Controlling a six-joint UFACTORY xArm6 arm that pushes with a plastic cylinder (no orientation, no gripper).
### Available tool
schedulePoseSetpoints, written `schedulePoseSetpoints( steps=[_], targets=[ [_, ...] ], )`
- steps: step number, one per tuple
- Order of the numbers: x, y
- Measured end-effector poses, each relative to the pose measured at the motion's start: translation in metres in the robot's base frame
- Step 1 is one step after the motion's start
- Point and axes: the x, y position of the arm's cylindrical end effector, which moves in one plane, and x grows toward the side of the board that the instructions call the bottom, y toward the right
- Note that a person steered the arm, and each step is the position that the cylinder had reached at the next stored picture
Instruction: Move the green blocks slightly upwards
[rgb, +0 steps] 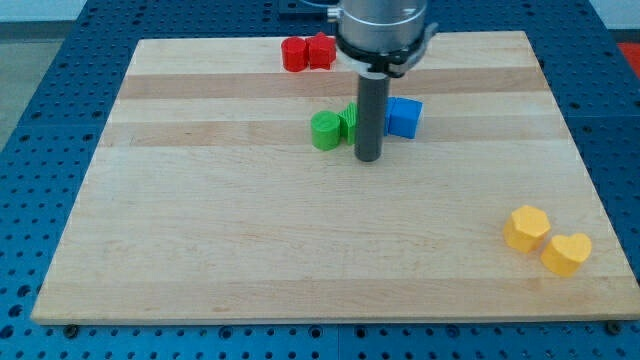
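Note:
A round green block (325, 131) sits near the board's upper middle. A second green block (349, 121) touches its right side and is partly hidden behind my rod, so its shape is unclear. My tip (369, 158) rests on the board just right of and slightly below the green blocks, close to the second one. A blue cube (405, 116) sits right of the rod, touching or nearly touching it.
Two red blocks (307, 52) stand together at the board's top edge, left of the arm. A yellow hexagon block (527, 227) and a yellow heart block (567, 253) lie at the lower right. The wooden board (200, 230) lies on a blue perforated table.

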Motion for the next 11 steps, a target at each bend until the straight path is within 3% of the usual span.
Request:
schedulePoseSetpoints(
  steps=[5, 7, 11],
  targets=[
    [-0.024, -0.013],
    [0.003, -0.027],
    [-0.02, -0.049]
  ],
)
